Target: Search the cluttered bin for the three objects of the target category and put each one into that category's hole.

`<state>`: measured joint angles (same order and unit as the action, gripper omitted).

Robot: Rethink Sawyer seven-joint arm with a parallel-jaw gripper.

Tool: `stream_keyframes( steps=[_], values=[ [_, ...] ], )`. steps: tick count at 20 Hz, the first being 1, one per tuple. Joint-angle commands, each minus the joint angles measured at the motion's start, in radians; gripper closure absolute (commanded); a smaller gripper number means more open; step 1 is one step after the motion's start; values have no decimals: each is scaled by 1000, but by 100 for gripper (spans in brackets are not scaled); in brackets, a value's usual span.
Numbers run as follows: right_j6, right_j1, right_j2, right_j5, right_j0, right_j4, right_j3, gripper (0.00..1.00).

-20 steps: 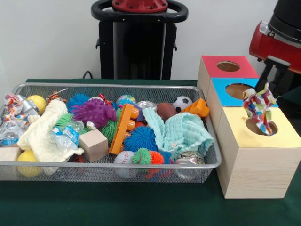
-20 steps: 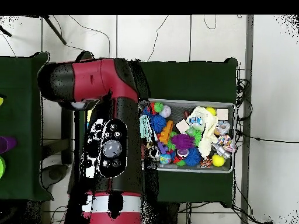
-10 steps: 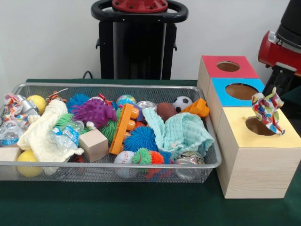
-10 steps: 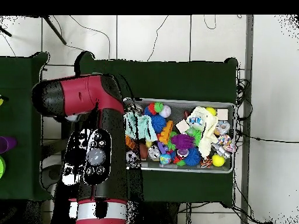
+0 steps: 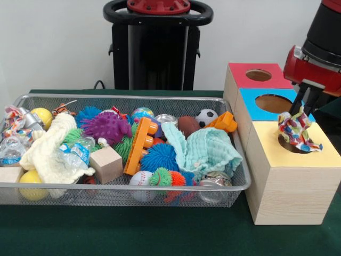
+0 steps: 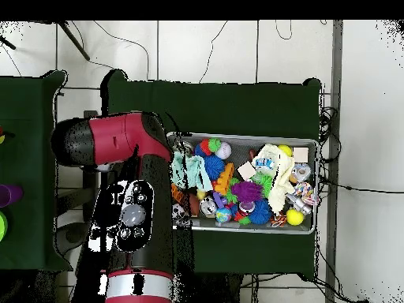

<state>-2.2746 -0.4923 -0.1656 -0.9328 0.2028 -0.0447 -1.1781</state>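
Note:
The white cloth with multicoloured dots [image 5: 296, 132] sits bunched in the round hole [image 5: 284, 143] of the yellow-topped wooden box [image 5: 287, 181], part of it draped over the hole's right rim. My gripper [image 5: 302, 111] is just above the cloth's top, its two black fingers [image 5: 294, 101] apart. The wire mesh bin [image 5: 133, 186] holds a cream knitted cloth [image 5: 50, 146] at its left and a mint green cloth [image 5: 205, 149] at its right. In the overhead view my arm [image 6: 130, 205] hides the boxes and the gripper; the bin's rim [image 6: 313, 185] shows.
The blue-topped box [image 5: 250, 104] and red-topped box [image 5: 240, 74] stand behind the yellow one. The bin also holds spiky rubber balls [image 5: 106, 127], an orange plastic block [image 5: 139, 145], wooden cubes [image 5: 105, 164], small balls and cans. The black pedestal [image 5: 157, 48] stands behind the bin.
The arm has come down over the yellow box. The dotted cloth, hanging above the hole before, has sunk into it and slumped, and the fingers now show apart.

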Motion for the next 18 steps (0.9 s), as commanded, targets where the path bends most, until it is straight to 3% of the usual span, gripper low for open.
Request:
stream_keyframes(
  steps=[1,18],
  values=[
    [-70,13,58,49,-33,3,-139,100],
    [-100,66,37,77,7,-30,-87,100]
  ],
)
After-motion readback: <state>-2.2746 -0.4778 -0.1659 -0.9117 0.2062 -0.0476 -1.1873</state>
